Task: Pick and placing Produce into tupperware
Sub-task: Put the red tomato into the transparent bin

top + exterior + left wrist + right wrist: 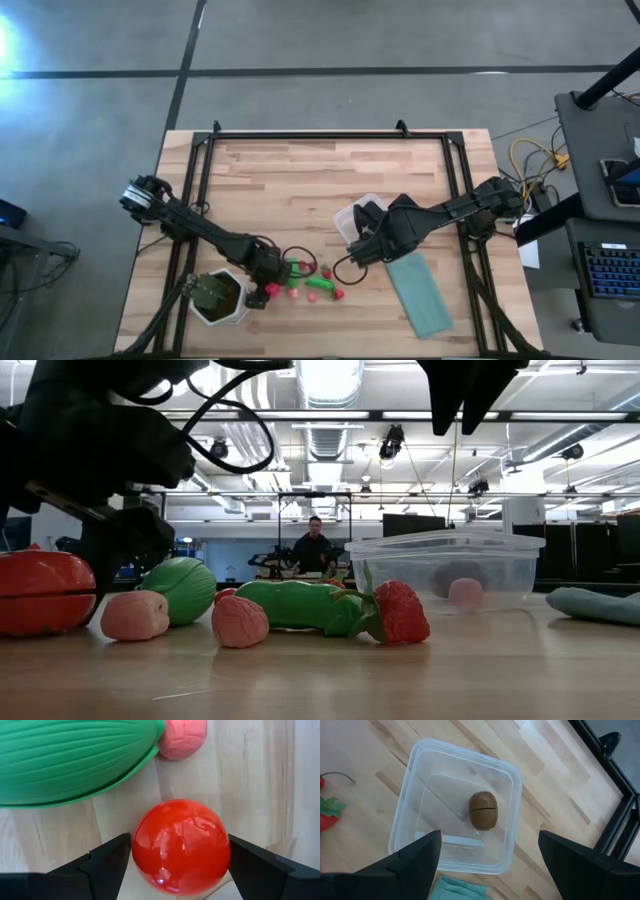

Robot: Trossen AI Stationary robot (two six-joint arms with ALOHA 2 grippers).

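My left gripper (pixel 180 865) is low over the table's near side, its fingers on either side of a shiny red round fruit (pixel 181 847) (pixel 45 592). Beside it lie a ribbed green piece (pixel 75 760) (pixel 180 588), pink lumps (pixel 135 615) (pixel 240 622), a green pod (pixel 300 605) and a strawberry (pixel 400 612), all resting on the wood. My right gripper (pixel 487 855) hangs open above the clear tupperware (pixel 457 805) (pixel 365 212). A brown oval (pixel 483 810) lies on the tupperware's floor. My left gripper has the red round fruit pinched between its two fingers, one finger (pixel 107 862) on each of its opposite sides (pixel 142 850). The fingers come from above, pointing down. In the low view the fruit's underside still sits on the table.
A white hexagonal pot with a green plant (pixel 218 297) stands close to my left arm at the near edge. A teal cloth (pixel 420 290) lies right of the produce. A black frame (pixel 330 135) rims the table. Bare wood (pixel 290 180) stretches toward the far side.
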